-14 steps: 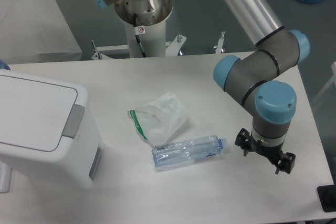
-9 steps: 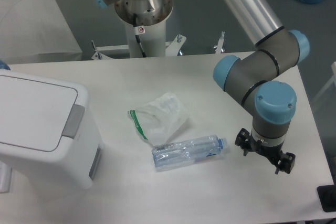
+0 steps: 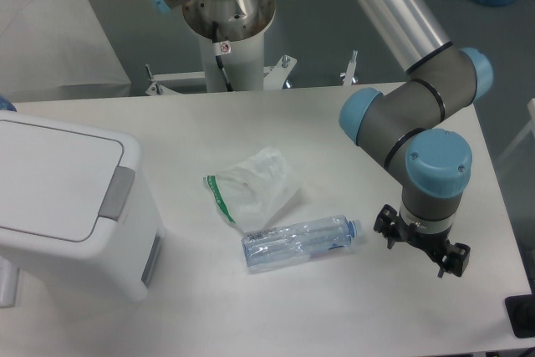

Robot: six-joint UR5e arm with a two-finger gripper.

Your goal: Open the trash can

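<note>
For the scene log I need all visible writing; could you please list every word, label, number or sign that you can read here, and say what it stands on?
"SUPE": dark capitals, cut off by the frame edge, on the white box at the top left.
Small red and white sticker on the white robot pedestal: too small to read.
Label on the clear plastic bottle lying on the white table: blurred, unreadable.
White boxy trash can, translucent plastic bag with green strip and gripper: no text visible.
</note>
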